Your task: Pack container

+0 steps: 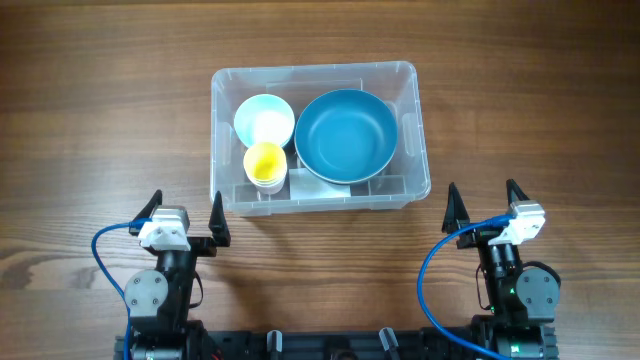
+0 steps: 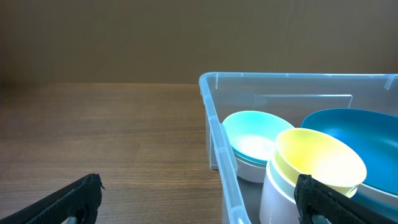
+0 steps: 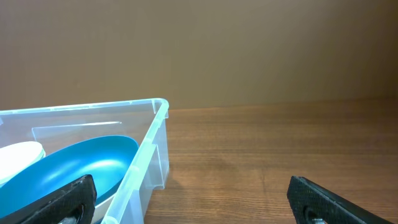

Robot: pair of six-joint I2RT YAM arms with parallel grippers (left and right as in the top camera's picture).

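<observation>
The container [image 1: 312,70] sits in the middle of the table [image 1: 90,110], its long axis running side to side, parallel to the line between the two arms. Both arms wait on its near side, one by each near corner.

The left fingers [image 1: 217,220] are spread wide and hold nothing. They lie just short of the container's near-left corner, the inner finger almost in line with its left wall. In the left wrist view that wall runs down just right of the middle of the picture, so the container lies ahead and to the right of these fingers.

Inside the container, a pale blue bowl [image 1: 265,118] lies at the far left. Nearer the arms, a yellow cup [image 1: 265,160] is nested in a white cup [image 2: 273,193]. A large blue bowl [image 1: 346,135] takes up the right part.

The right fingers [image 1: 455,210] are likewise wide apart and empty. They stand just outside the container's near-right corner, so the container lies ahead and to their left, as the right wrist view shows.

Both arms are close, the left perhaps a shade nearer. No loose item is visible outside the container, so packing looks largely done.
</observation>
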